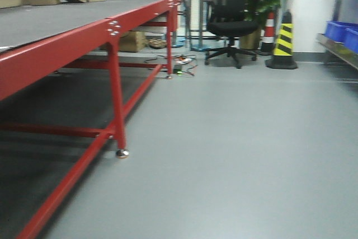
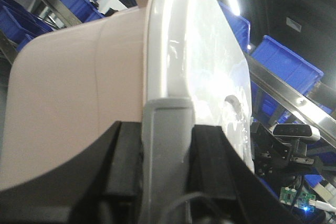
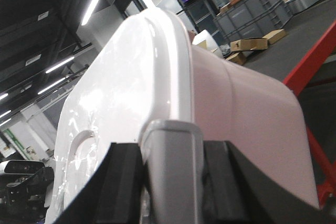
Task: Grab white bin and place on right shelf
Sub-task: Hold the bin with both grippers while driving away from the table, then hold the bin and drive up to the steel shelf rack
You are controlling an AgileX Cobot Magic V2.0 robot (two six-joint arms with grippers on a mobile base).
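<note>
Only the 2 wrist views show the white bin [image 2: 79, 103].

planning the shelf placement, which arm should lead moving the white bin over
Right, probably: the right shelf lies on that side. On both the left gripper and right gripper the jaws clamp the white bin, so they must move together.

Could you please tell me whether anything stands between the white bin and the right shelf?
Nothing visible blocks the way. The left pincer and right pincer grip the white bin, and the front view shows bare floor toward the right shelf. Blue crates sit on that shelf, though.
</note>
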